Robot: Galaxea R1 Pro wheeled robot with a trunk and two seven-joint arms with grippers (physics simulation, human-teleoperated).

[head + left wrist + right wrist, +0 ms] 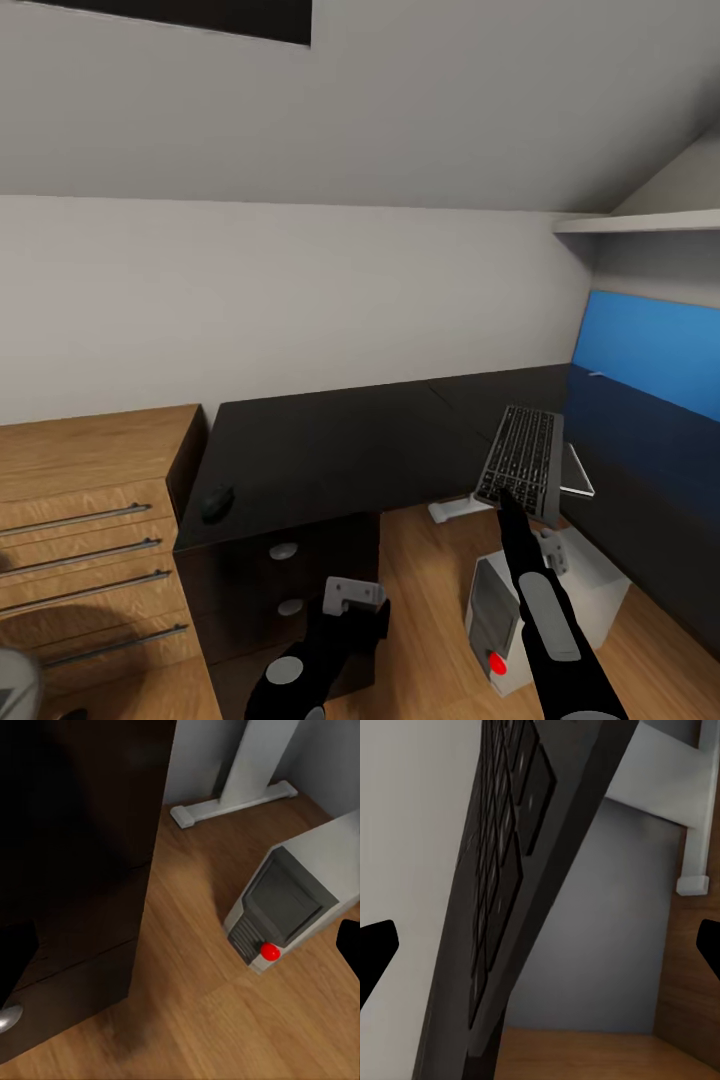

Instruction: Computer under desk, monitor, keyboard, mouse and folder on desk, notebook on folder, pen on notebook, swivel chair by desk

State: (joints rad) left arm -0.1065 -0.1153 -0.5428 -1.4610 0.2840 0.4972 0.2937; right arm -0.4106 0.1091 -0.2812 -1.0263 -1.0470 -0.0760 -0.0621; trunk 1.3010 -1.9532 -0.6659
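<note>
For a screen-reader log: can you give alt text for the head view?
The right gripper is open by the keyboard on the black desk. The mouse lies near the desk's left end, and the computer stands on the wood floor below.

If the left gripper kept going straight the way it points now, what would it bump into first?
Probably the wood floor between the desk's drawer unit and the computer; depth is hard to judge, so it might clip the drawer unit's edge.

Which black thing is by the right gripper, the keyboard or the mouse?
The keyboard. The right gripper is open by its near edge, while the little mouse sits flat on the desk.
</note>
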